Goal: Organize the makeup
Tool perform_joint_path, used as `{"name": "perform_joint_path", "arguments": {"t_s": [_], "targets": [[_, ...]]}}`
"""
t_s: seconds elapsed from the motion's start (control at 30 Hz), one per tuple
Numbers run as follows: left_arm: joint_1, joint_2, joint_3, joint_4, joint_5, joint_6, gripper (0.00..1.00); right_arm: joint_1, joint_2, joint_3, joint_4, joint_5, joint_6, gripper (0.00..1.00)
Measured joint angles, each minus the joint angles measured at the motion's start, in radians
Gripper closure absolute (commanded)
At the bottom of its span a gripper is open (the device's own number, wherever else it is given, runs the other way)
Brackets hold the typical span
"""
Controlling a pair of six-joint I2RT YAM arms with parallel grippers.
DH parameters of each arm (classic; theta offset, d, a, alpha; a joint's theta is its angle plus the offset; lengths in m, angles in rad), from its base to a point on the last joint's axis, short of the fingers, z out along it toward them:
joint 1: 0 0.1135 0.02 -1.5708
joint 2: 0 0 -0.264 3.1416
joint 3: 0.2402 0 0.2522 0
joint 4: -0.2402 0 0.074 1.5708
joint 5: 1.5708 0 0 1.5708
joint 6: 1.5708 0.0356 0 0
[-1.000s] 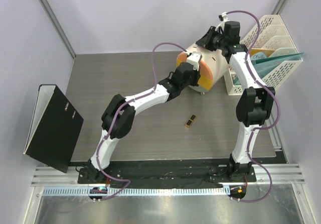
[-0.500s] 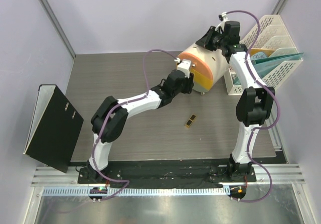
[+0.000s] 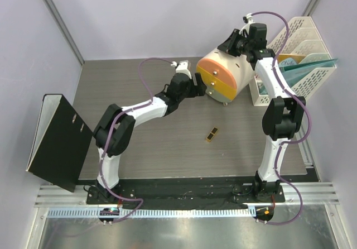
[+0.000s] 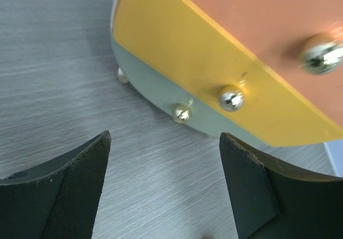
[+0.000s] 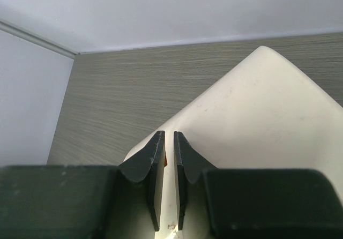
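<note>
At the far left a black binder (image 3: 58, 140) is standing tilted at the table's edge, well apart from my work. I am holding my left gripper (image 4: 163, 142) wide open with nothing between its pads, just in front of the drum-shaped drawer box (image 3: 223, 76). It is facing the silver knobs (image 4: 231, 98) on the yellow and pale green drawers.

The only makeup I am seeing is the black-gold lipstick (image 3: 212, 134). It is lying flat and slanted on the bare table, nearer to me than the box and touching nothing. I am judging it light, hard and slick-cased, so it may skid or roll. I would take it across its narrow width at the middle.

Further right, my right gripper (image 5: 166, 137) is sitting on the box's upper rear with its fingers nearly together. They are holding nothing there. At the far right a white file rack (image 3: 295, 42) is standing beside the box.

The bottles, compact and jars are nowhere in view. Whether the drawers are hiding them, I cannot tell.
</note>
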Motion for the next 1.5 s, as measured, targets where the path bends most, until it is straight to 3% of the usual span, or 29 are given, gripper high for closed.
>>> {"name": "perform_joint_path", "arguments": {"t_s": [0.27,0.6,1.2,1.3,1.5], "targets": [[-0.014,0.158,0.117,-0.061,0.038,0.105,0.19,0.000,0.000,0.000,0.000,0.000,0.000,0.81],[-0.020,0.222,0.201,-0.087,0.052,0.156,0.23,0.000,0.006,0.006,0.000,-0.001,0.000,0.81],[-0.035,0.320,0.315,-0.081,0.085,0.079,0.45,0.000,0.017,0.018,0.000,-0.002,0.000,0.81],[-0.037,0.324,0.320,-0.082,0.090,0.071,0.56,0.000,0.017,0.018,0.000,-0.002,-0.001,0.81],[-0.040,0.350,0.338,-0.090,0.105,0.054,0.62,0.000,0.017,0.018,0.000,-0.002,-0.001,0.81]]}}
